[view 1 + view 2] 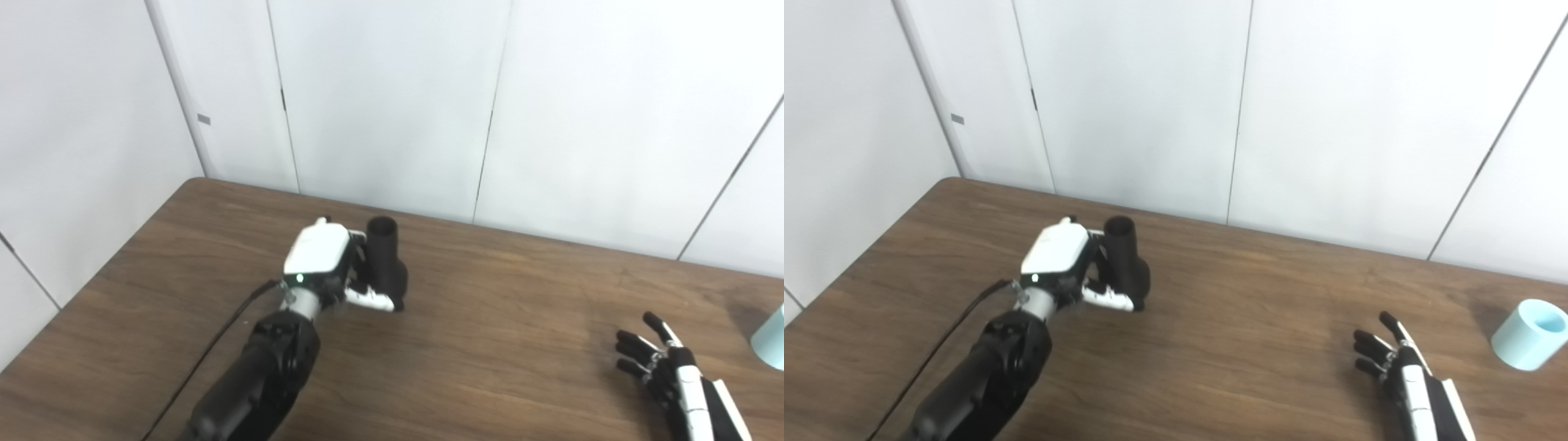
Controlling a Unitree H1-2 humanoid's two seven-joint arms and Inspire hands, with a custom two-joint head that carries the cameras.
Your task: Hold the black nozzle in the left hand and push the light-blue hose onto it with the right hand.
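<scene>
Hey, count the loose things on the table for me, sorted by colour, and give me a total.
Black: 1, the black nozzle, standing upright with the left hand at its side.
Light blue: 1, the light-blue hose, a short piece standing near the table's right end, apart from the open right hand.
Total: 2

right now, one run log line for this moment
left robot hand: shut on black nozzle | right robot hand: open | light-blue hose: untouched
</scene>
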